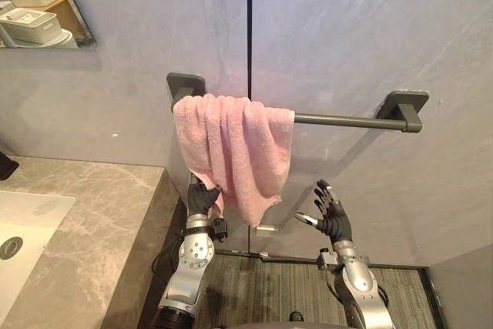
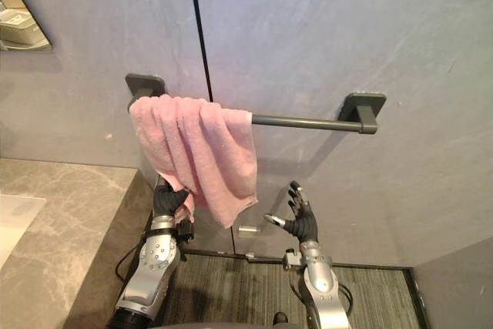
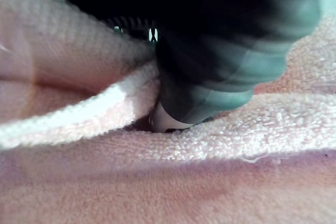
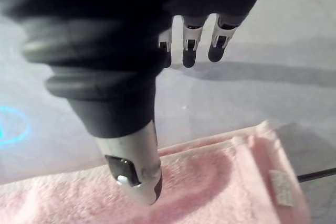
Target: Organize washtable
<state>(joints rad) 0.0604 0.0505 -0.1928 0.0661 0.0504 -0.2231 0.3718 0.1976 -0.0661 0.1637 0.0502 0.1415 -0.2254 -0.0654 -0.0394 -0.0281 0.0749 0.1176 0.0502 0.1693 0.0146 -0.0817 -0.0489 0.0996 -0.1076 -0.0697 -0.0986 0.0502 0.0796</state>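
Observation:
A pink towel [image 1: 235,148] hangs bunched over the left end of a dark grey wall bar [image 1: 339,120]. My left hand [image 1: 202,199] reaches up to the towel's lower left hem. In the left wrist view its thumb [image 3: 173,116] presses into a fold of the towel [image 3: 157,182], pinching the cloth. My right hand [image 1: 333,217] hovers below and to the right of the towel's bottom corner, clear of it. Its fingers [image 4: 189,51] are spread straight and hold nothing.
A marble counter [image 1: 85,213] with a white sink [image 1: 23,229] lies at the left, its edge close to my left arm. A mirror [image 1: 38,5] hangs at the upper left. The bar's right half is bare. Grey ribbed flooring [image 1: 269,290] runs below.

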